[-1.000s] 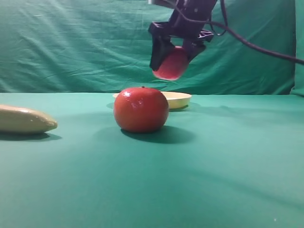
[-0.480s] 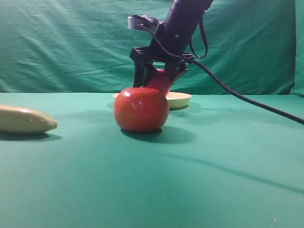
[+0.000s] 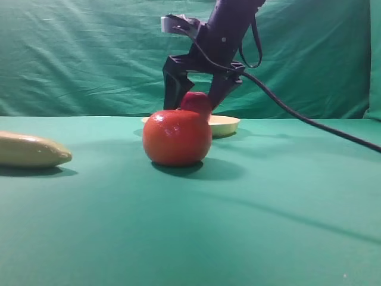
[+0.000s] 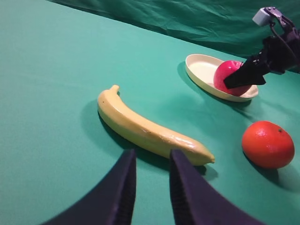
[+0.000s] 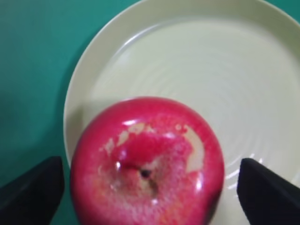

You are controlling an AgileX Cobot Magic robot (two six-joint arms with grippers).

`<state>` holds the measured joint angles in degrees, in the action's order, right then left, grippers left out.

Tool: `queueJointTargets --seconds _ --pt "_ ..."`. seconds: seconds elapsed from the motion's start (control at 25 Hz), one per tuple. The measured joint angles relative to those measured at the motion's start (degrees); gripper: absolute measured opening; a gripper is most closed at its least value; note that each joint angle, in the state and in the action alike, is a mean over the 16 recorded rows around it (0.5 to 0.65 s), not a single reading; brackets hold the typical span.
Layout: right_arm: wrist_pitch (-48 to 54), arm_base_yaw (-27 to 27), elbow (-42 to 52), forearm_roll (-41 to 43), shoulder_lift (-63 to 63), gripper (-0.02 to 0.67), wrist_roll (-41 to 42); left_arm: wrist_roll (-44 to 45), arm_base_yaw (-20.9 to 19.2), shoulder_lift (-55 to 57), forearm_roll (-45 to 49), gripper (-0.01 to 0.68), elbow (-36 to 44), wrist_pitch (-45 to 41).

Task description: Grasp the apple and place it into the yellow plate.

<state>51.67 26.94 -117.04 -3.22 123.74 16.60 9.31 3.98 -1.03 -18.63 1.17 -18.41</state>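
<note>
The crimson apple (image 5: pixel 147 164) sits stem up in the yellow plate (image 5: pixel 187 61), near its rim. My right gripper (image 3: pixel 195 102) hangs over it, open, a dark finger (image 5: pixel 33 190) on each side, clear of the fruit. In the exterior high view only the apple's top (image 3: pixel 196 100) shows behind the orange-red fruit, with the plate (image 3: pixel 226 124) beyond. The left wrist view shows the apple (image 4: pixel 227 72) in the plate (image 4: pixel 201 68) from afar. My left gripper (image 4: pixel 151 157) hovers over the cloth near the banana, open by a narrow gap and holding nothing.
A large orange-red round fruit (image 3: pixel 177 137) stands in front of the plate. A tan banana (image 3: pixel 33 149) lies at the left, its tip just ahead of my left fingers (image 4: pixel 126 187). The right arm's black cable (image 3: pixel 309 122) trails off to the right over the green cloth.
The right gripper came down and left from high above with the apple, set it on the plate, then spread its fingers and lifted slightly, leaving the apple there.
</note>
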Motion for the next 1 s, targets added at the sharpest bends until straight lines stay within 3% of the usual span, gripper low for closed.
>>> queueJointTargets --seconds 0.4,0.56,0.72,1.0 --pt "12.2 0.0 -0.4 2.9 -10.6 0.156 -8.0 0.0 0.0 0.0 0.0 0.157 0.0 0.0" --pt "16.4 0.0 0.7 3.2 -14.6 0.039 -10.9 0.0 0.0 0.0 0.0 0.157 0.0 0.0" --pt "18.7 0.0 4.2 3.2 -19.7 0.002 -13.4 0.0 0.0 0.0 0.0 0.157 0.0 0.0" --pt "16.7 0.0 17.2 3.2 -32.1 0.0 -16.0 0.0 0.0 0.0 0.0 0.157 0.0 0.0"
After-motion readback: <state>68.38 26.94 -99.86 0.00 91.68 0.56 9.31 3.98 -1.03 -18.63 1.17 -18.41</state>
